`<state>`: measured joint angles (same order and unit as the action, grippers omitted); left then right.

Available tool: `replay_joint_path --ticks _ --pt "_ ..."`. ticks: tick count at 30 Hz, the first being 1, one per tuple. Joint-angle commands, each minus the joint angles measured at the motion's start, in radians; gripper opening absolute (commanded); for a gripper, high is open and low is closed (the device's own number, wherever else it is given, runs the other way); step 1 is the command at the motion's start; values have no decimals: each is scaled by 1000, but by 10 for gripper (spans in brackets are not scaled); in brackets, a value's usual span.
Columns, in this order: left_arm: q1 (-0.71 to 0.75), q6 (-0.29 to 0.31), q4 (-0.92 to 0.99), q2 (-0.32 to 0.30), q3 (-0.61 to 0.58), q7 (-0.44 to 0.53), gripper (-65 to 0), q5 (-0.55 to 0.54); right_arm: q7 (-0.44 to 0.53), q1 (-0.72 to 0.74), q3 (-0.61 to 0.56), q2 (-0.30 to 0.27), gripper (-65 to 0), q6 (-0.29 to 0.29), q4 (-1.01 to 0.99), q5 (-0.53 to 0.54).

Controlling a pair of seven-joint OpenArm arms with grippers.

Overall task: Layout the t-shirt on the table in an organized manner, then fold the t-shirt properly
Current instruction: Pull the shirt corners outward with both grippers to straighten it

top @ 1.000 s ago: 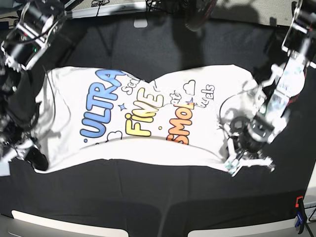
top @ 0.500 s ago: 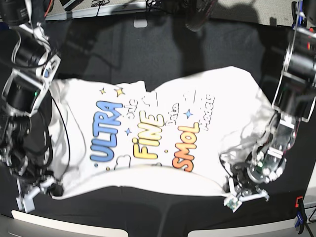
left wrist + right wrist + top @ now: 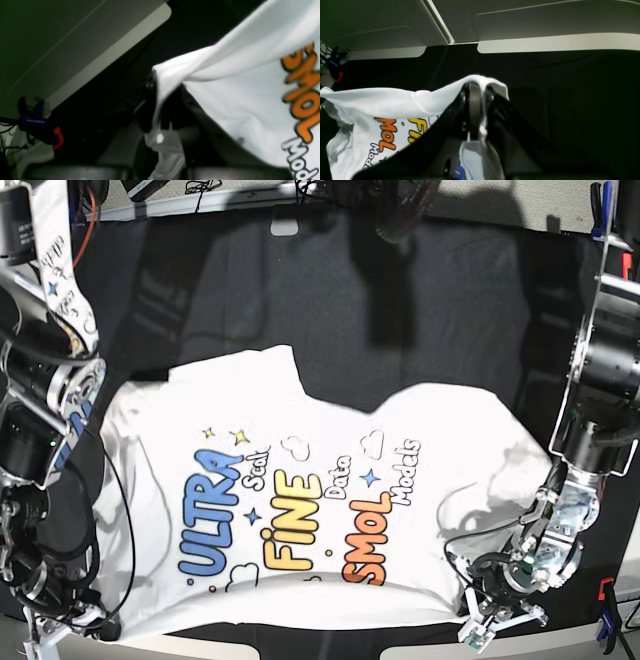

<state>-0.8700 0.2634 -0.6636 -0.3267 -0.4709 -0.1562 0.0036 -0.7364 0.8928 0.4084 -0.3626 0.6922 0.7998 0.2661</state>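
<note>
White short-sleeved cloth t-shirt (image 3: 330, 420) with blue, yellow and orange cartoon lettering is spread mid-table, on the big black-draped table (image 3: 330, 290), hem edge toward 3 o'clock. Black left gripper (image 3: 168, 83) has its 5 o'clock corner pinched, and black right gripper (image 3: 480, 85) is clamped on the 7 o'clock one, fwiw.

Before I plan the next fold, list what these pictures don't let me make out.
- Left gripper's fingertips: left wrist view, blurred and partly behind the shirt.
- Right gripper's fingertips: right wrist view, covered by draped cloth.
- The shirt's underside: base view, hidden by its printed front.
- "ULTRA" lettering: right wrist view, mostly behind the gripper, cut by the bottom edge.
</note>
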Motion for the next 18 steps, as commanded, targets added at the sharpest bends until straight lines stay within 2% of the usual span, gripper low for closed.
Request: replay_joint_path --ticks 1,7,11,12,14,15,16,18 --pt "-45 -9 -16 -3 6 31 -650 -5 37 50 2 -11 -650 6 10 24" --pt "-44 -9 -15 -3 6 50 -650 -5 39 46 2 -12 -650 6 8 21" --pt "-44 -9 -16 -3 6 61 -650 -5 85 43 2 -12 -650 6 8 20" --pt "-44 -9 -16 -3 6 61 -619 -5 105 40 2 -14 -580 6 8 19" --pt "-44 -9 -15 -3 6 61 -574 -5 147 34 2 -17 -397 6 8 -6" --pt "-44 -9 -16 -3 6 61 -566 -5 148 34 2 -17 -344 6 7 -9" --pt "-44 -9 -16 -3 6 61 -564 -5 148 34 2 -17 -324 6 7 -9" --pt "-44 -9 -16 -3 6 61 -564 -5 148 35 2 -17 -323 6 7 -9"
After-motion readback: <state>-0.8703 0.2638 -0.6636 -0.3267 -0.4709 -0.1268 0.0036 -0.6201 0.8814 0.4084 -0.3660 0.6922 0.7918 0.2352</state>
